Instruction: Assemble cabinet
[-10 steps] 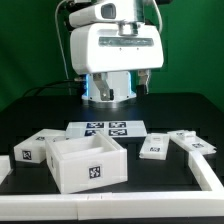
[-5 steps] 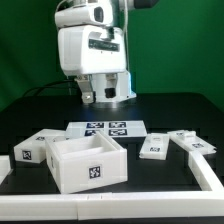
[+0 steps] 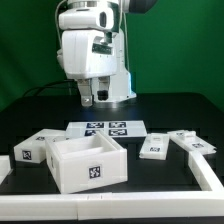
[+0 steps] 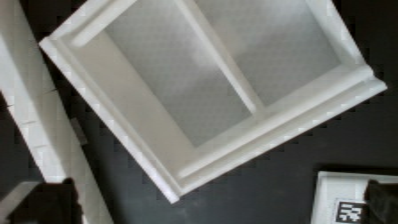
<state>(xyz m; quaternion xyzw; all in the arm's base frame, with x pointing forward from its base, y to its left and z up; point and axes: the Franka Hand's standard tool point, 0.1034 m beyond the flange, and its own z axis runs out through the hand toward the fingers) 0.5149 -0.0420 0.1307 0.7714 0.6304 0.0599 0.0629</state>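
Observation:
The cabinet frame [image 3: 88, 165], a white open-topped box with a tag on its front, stands at the front on the exterior view's left. In the wrist view it [image 4: 205, 90] is seen from above, tilted, with an inner divider. Small white tagged drawer blocks lie around it: one to its left [image 3: 28, 153], one to its right [image 3: 155, 147] and another further right [image 3: 183, 137]. One tagged block shows at the wrist view's edge [image 4: 365, 195]. My gripper [image 3: 90, 97] hangs high above the table behind the parts, open and empty [image 4: 205, 212], touching nothing.
The marker board [image 3: 103, 129] lies flat behind the frame. A white rail [image 3: 120, 205] runs along the table's front and up the exterior view's right side [image 3: 208, 172]; it also shows in the wrist view [image 4: 39, 120]. A flat white panel [image 3: 45, 138] lies behind the left block.
The arm has swung toward the exterior view's left over the last second and its hand has turned. The parts on the table have not moved.

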